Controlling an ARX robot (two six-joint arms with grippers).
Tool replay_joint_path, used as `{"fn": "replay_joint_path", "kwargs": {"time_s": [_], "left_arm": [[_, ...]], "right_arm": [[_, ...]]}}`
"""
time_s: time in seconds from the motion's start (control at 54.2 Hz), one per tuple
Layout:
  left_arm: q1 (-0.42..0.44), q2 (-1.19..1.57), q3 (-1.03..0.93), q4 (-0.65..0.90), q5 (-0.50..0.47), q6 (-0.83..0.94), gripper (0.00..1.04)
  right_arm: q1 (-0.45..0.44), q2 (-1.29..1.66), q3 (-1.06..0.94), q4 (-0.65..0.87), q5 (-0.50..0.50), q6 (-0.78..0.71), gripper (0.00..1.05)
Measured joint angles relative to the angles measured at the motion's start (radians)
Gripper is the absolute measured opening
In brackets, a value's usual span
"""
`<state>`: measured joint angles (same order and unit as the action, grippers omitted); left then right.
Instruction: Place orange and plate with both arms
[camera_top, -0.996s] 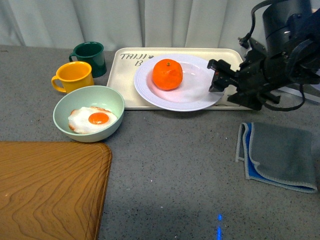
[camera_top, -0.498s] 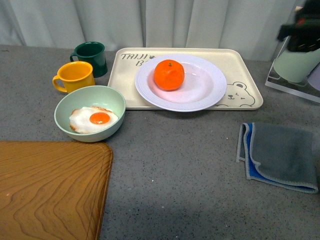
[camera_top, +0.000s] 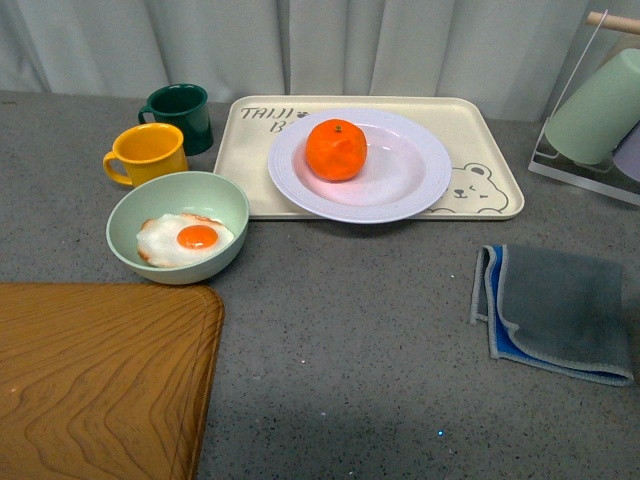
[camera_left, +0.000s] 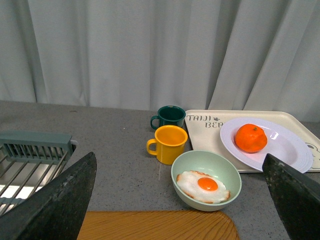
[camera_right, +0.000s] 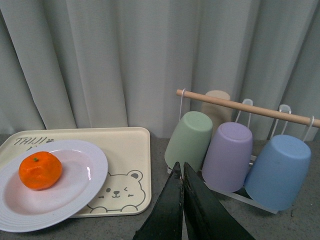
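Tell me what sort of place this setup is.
Probably a mock kitchen counter, staged for testing: a cup rack, a dish drainer, a wooden cutting board and a bear tray on a grey countertop, curtained behind.

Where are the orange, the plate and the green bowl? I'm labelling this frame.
orange (camera_top: 336, 149): front view, middle of the fruit.
plate (camera_top: 405, 165): front view, bare inner surface beside the fruit.
green bowl (camera_top: 218, 194): front view, inner wall near rim.

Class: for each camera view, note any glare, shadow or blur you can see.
Front view: even light, sharp, soft shadow beside the orange. Left wrist view: left gripper fingers blurred, scene sharp. Right wrist view: small highlight on the plate.
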<state>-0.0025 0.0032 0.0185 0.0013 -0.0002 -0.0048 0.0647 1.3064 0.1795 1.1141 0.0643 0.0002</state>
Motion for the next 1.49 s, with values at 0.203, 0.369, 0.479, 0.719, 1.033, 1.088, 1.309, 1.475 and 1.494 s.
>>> {"fn": "replay_joint_path", "kwargs": {"time_s": [0.203,0.369,0.479,0.719,1.033,1.088,1.309,1.475,1.494], "left_arm": [[0.0,0.0,0.0,0.0,0.0,0.0,0.98],[0.0,0.0,0.0,0.0,0.0,0.0,0.98],[0.0,0.0,0.0,0.0,0.0,0.0,0.98],[0.0,0.0,0.0,0.0,0.0,0.0,0.98],[0.0,0.0,0.0,0.0,0.0,0.0,0.98],[0.0,0.0,0.0,0.0,0.0,0.0,0.98],[0.0,0.0,0.0,0.0,0.0,0.0,0.98],[0.0,0.0,0.0,0.0,0.0,0.0,0.98],[0.0,0.0,0.0,0.0,0.0,0.0,0.98]], "right_arm": [[-0.062,-0.15,-0.072,-0.085,-0.058,0.0,0.01],[-0.062,-0.29,-0.115,-0.179,-0.062,0.0,0.01],[-0.062,-0.371,-0.134,-0.241,-0.062,0.0,0.01],[-0.063,-0.553,-0.164,-0.39,-0.063,0.0,0.01],[-0.063,-0.786,-0.174,-0.601,-0.063,0.0,0.01],[-0.062,-0.816,-0.174,-0.629,-0.063,0.0,0.01],[-0.063,-0.929,-0.174,-0.735,-0.063,0.0,0.01],[-0.063,-0.992,-0.174,-0.797,-0.063,0.0,0.01],[-0.062,-0.999,-0.174,-0.805,-0.063,0.0,0.01]]}}
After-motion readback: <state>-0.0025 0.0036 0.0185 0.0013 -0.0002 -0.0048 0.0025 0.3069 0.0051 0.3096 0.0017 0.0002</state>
